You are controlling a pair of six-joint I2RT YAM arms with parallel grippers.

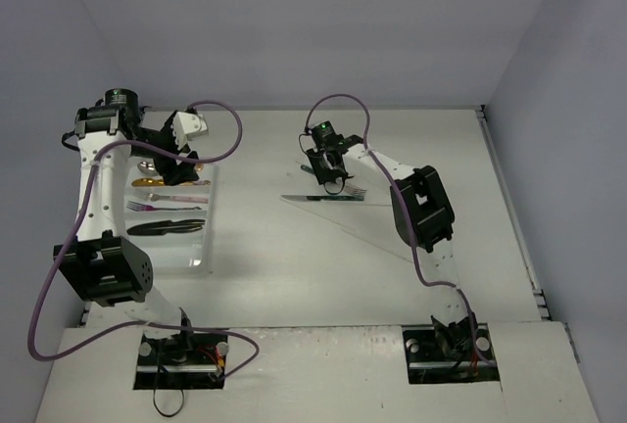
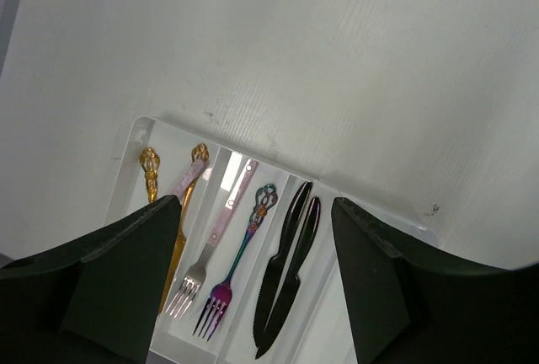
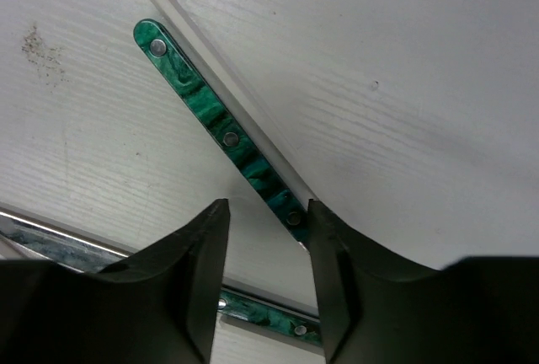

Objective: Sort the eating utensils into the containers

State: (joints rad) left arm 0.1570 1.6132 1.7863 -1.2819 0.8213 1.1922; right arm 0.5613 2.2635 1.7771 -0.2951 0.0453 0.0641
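White desk [image 1: 294, 276], faint fine grain in both wrist views. Thin pale diagonal line [image 1: 377, 241] crosses the desk right of centre; ridge or seam, cannot tell which. Grey smudge [image 3: 38, 44] on the desk surface in the right wrist view. Small dark speck [image 2: 434, 209] on the desk in the left wrist view. Pale bluish walls enclose three sides: back wall [image 1: 294, 22], left wall [image 1: 39, 51], right wall [image 1: 578, 100]. Narrow rail [image 1: 526, 247] runs along the desk's right edge. White board [image 1: 323, 364] spans the near edge, slightly offset from the desk.

Glossy marbled green handle [image 3: 223, 132], matt white table [image 3: 404, 61], glossy black knives [image 2: 296, 216].
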